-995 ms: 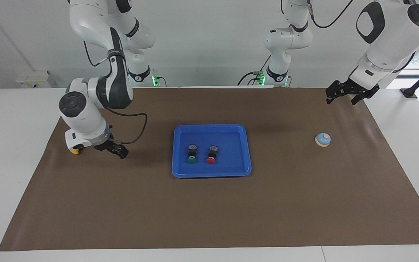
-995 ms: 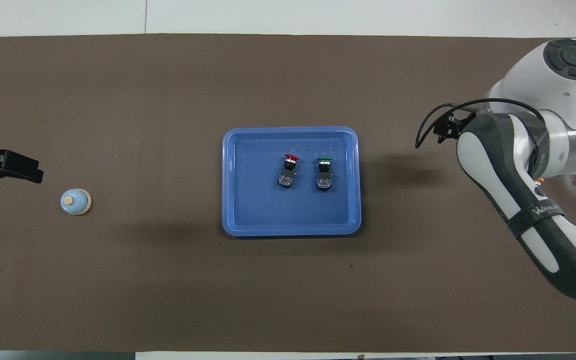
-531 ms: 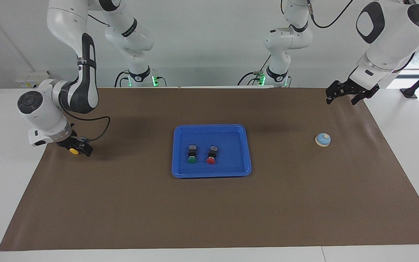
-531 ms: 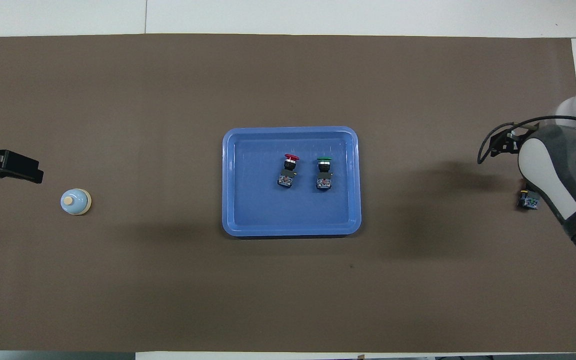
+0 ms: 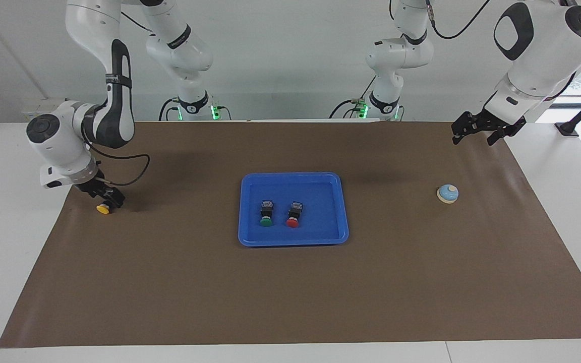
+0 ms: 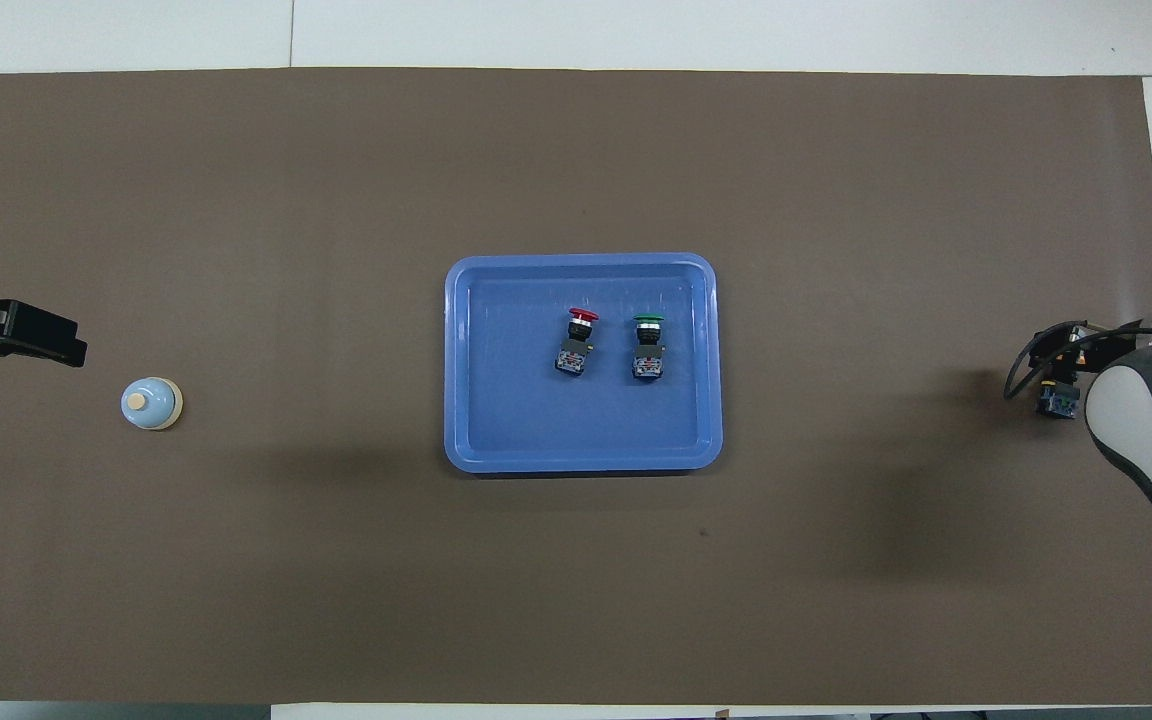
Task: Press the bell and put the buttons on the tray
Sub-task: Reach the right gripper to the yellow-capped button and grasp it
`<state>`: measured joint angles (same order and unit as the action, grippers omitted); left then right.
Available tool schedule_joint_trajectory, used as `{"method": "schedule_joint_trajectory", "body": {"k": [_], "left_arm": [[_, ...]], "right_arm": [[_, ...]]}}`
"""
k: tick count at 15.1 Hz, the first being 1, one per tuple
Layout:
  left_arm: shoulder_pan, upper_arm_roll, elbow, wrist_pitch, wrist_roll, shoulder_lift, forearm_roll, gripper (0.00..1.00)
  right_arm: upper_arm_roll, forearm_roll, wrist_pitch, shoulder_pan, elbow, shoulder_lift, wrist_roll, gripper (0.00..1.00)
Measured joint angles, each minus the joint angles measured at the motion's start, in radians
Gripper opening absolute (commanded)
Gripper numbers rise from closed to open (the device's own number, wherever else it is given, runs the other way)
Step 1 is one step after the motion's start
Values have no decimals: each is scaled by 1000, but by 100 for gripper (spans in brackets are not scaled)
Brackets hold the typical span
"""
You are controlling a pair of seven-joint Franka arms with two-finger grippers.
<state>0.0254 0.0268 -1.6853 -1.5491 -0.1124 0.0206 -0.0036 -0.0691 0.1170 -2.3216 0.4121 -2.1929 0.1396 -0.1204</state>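
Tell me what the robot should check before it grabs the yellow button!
1. Right hand over the yellow button: ok.
2. Right hand open: ok.
3. Fingers on both sides of the button: cannot tell.
4. Room on the tray beside the green button and red button: ok.
5. Left hand waiting, clear of the tray: ok.
6. Bell out of the way: ok.

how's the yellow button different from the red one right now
The yellow button lies on the brown mat at the right arm's end of the table; the red button lies in the blue tray, beside the green button. The right gripper is low over the yellow one, while no gripper is near the red one. Cap colour differs too. Both are small black-bodied switches lying on their sides.
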Motion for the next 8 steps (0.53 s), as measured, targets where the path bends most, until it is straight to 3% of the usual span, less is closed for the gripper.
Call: {"method": "schedule_joint_trajectory", "body": {"k": [5,7,8], "left_arm": [[0,0,0,0,0,0,0,100],[0,0,0,0,0,0,0,100],[0,0,0,0,0,0,0,100]], "right_arm": [[-2,0,-208,48,-133,-11,48,100],[-11,-4,-220,24,-135,-13,36,100],[-14,-6,-220,8,-134,-15,24,94]]}}
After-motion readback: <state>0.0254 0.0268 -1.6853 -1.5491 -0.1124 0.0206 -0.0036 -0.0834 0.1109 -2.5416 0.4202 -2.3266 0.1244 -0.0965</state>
